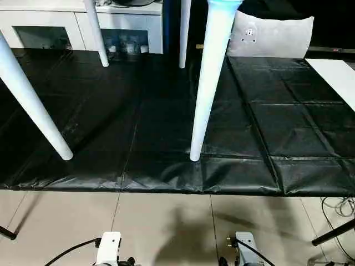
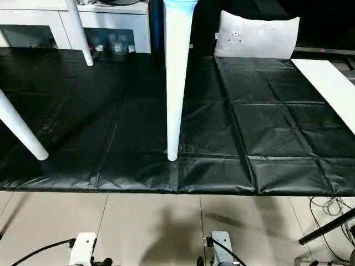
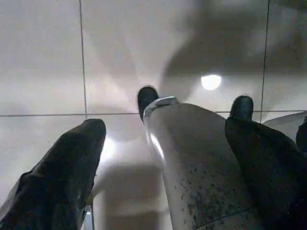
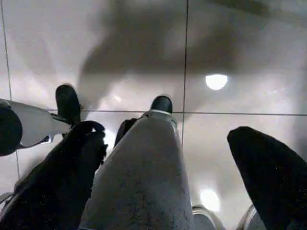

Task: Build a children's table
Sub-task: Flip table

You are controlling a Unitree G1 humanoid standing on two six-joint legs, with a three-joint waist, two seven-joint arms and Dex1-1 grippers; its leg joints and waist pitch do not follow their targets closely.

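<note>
The children's table stands on its white tapered legs on a black mat (image 1: 166,111). One leg (image 1: 212,83) is near the mat's front middle, another (image 1: 30,102) at the front left, and two more (image 1: 96,33) (image 1: 184,33) stand at the back. The table's top is above the picture's edge. My left gripper (image 3: 163,167) hangs toward the tiled floor, open, with one finger (image 3: 62,177) on each side of a grey part of my own body. My right gripper (image 4: 168,172) hangs the same way, open and holding nothing.
A white glass-door cabinet (image 1: 50,27) runs along the back left. A grey cushion (image 1: 272,36) leans at the back right, and a white panel (image 1: 335,77) lies on the mat's right side. A black stand leg (image 1: 333,233) and cables (image 1: 339,206) are at the right on the tiles.
</note>
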